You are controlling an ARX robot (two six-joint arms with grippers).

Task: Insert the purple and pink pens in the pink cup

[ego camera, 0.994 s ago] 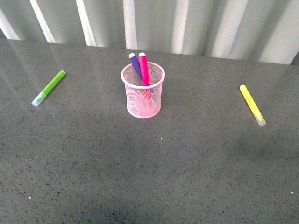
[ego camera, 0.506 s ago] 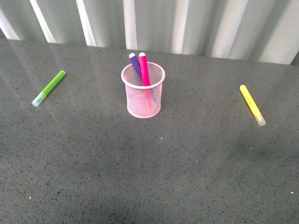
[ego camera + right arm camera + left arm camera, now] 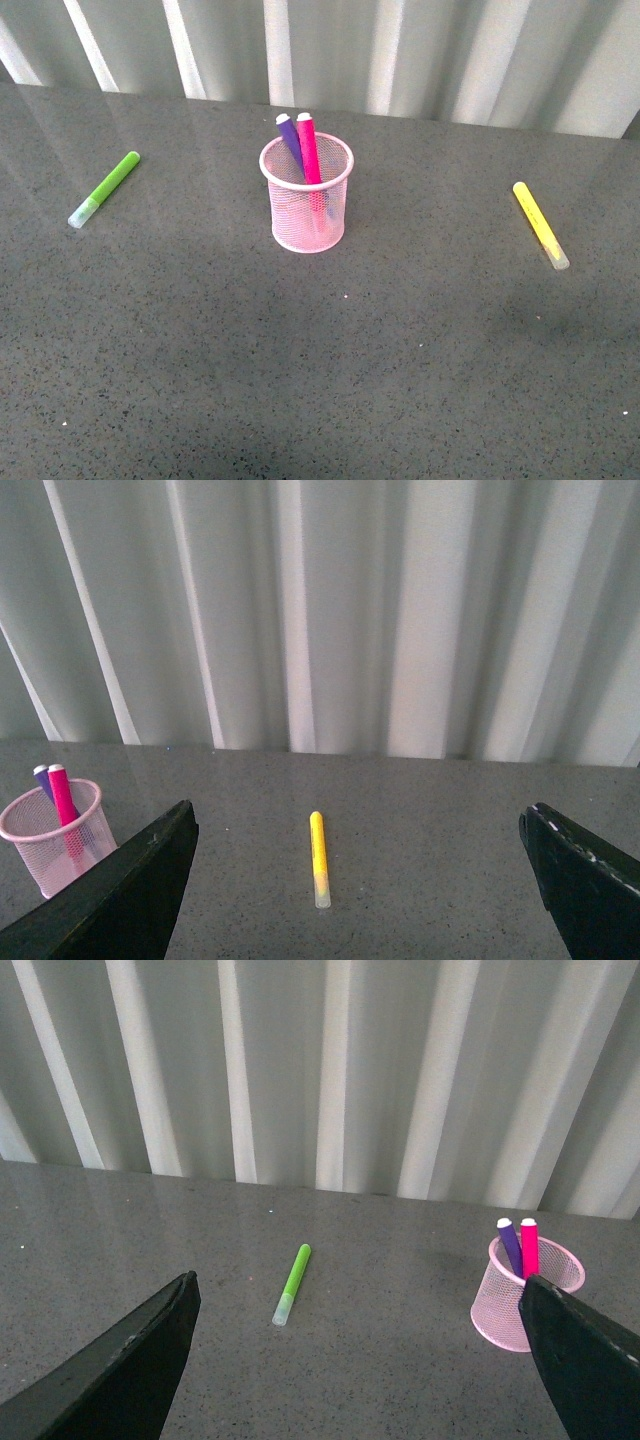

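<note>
**A:** Claws first: left gripper (image 3: pixel 360 1360) and right gripper (image 3: pixel 358 880) both spread wide, empty, well back from everything.

**B:** And the pens?

**A:** Purple pen (image 3: pixel 290 140) and pink pen (image 3: pixel 309 148) stand in the pink cup (image 3: pixel 307 215), leaning toward 12 o'clock. Looks finished; next move calls for nothing. Nothing's shifted from a second ago.

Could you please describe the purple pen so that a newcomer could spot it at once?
On the dark speckled grey table, find the pale-pink wire-mesh cup near the middle. Two pens stand inside; the dark purple pen leans left of the magenta-pink pen, unlike the markers lying flat.
</note>
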